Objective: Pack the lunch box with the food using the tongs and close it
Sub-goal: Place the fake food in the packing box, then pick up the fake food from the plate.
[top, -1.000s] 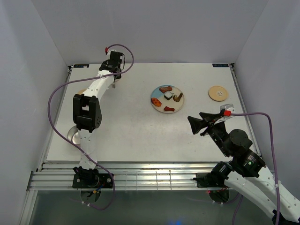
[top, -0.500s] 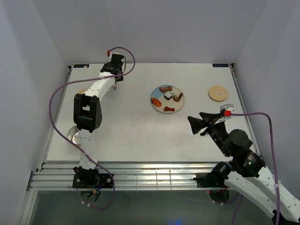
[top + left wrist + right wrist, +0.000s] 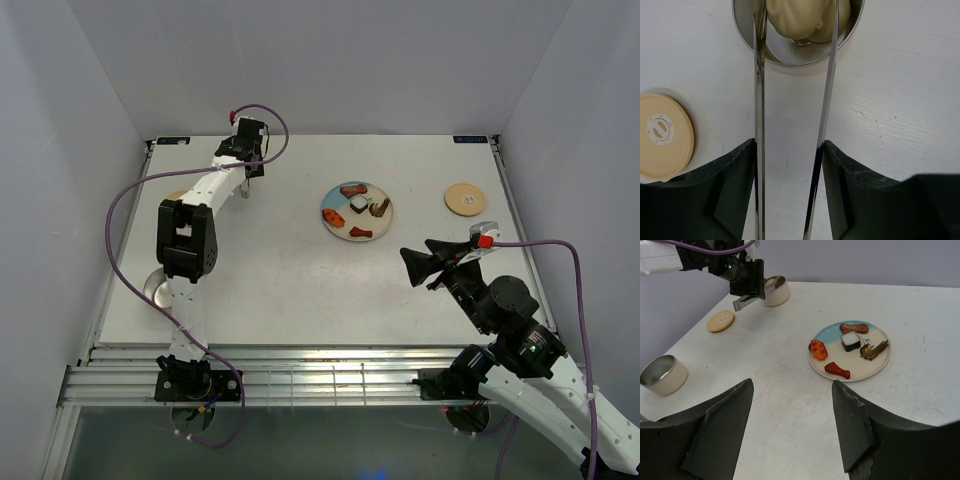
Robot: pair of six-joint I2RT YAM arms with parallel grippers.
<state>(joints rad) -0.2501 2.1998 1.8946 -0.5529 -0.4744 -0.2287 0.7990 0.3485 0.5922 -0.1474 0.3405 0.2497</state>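
Note:
My left gripper (image 3: 789,145) (image 3: 245,165) is part open, holding the tongs (image 3: 759,100) spread, one thin metal arm against each finger. The tong tips reach into an open steel tin (image 3: 800,61) of the lunch box at the far left. A pale round food piece (image 3: 790,20) lies in that tin between the tips. More food (image 3: 837,370), several small pieces, sits on the cream-and-blue plate (image 3: 862,371) (image 3: 335,205). My right gripper (image 3: 792,385) (image 3: 420,268) hangs open and empty above the table, short of the plate.
A second steel tin (image 3: 662,374) (image 3: 158,287) stands at the near left, partly behind my left arm. One wooden lid (image 3: 662,135) (image 3: 720,320) lies beside the left gripper, another (image 3: 466,198) at the far right. Walls enclose the table.
My left wrist has dipped slightly over the far-left tin. The right arm has not moved.

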